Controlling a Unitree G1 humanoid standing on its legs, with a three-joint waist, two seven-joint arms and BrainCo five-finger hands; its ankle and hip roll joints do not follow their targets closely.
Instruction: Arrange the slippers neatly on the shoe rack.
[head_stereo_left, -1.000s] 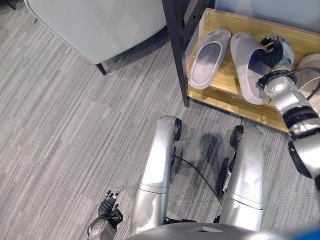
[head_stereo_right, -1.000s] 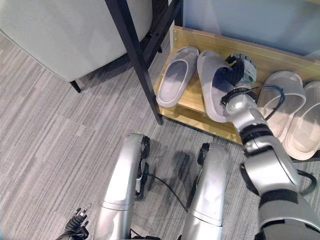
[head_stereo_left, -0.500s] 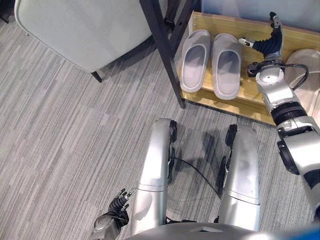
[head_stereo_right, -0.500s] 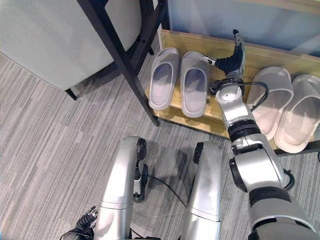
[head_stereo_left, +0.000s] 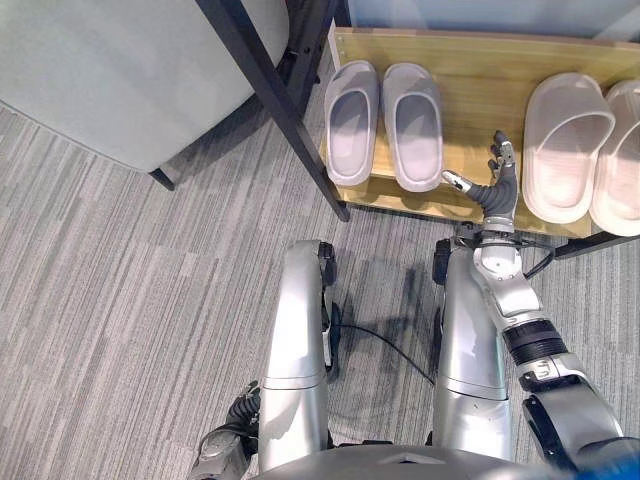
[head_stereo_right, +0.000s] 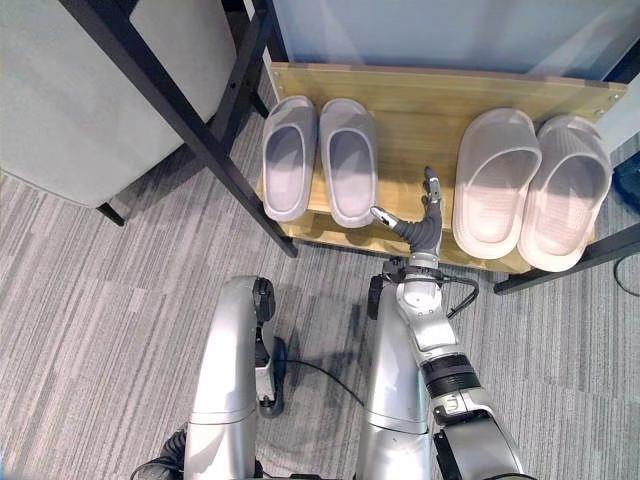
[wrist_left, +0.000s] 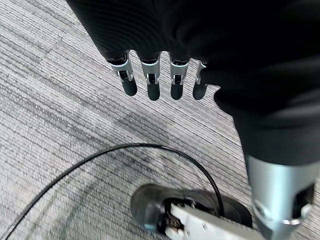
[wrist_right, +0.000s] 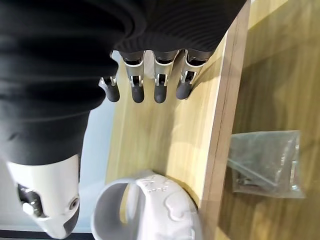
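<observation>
we see two grey slippers side by side on the wooden shoe rack. our right hand hovers beside them, fingers apart, holding nothing.

No readable text, label, number or sign is showing anywhere in these pictures. The two grey foam slippers lying at the upper middle of the right eye view are showing plain surfaces. So are the two pale beige slippers at the upper right and the light wooden shoe rack shelf under them. In the right wrist view, the white slipper strap at the bottom centre is carrying a small raised mark, too faint to make out. The clear plastic bag of small parts at the right of that view is bearing no legible print.
</observation>
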